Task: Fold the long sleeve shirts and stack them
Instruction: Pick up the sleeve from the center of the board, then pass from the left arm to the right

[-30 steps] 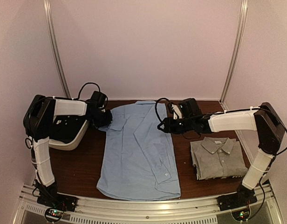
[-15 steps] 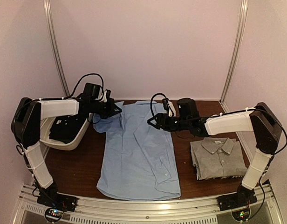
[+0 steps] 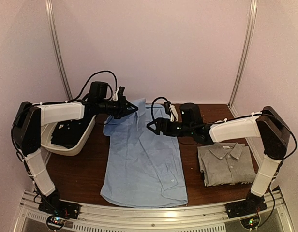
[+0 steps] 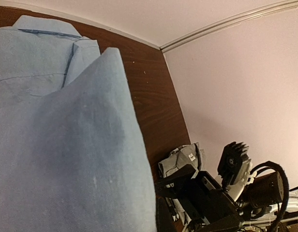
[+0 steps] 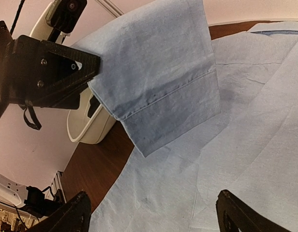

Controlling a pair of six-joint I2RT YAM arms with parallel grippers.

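Observation:
The light blue shirt (image 3: 144, 164) lies flat down the middle of the table, collar at the far end. My left gripper (image 3: 122, 105) is shut on its left sleeve (image 5: 158, 82) and holds it raised over the shirt's upper left. In the left wrist view the raised cloth (image 4: 67, 145) hides my own fingers. My right gripper (image 3: 153, 126) hovers open over the shirt's upper middle. Its jaws stand wide apart in the right wrist view (image 5: 156, 217), with nothing between them. The grey shirt (image 3: 226, 164) lies folded at the right.
A white basket (image 3: 83, 140) holding dark clothes stands at the left, next to the left arm. Pale walls close the table at the back and sides. A metal rail runs along the near edge (image 3: 154, 215).
My left gripper has moved right and up, carrying the blue sleeve over the shirt. My right gripper has moved left across the shirt's upper part.

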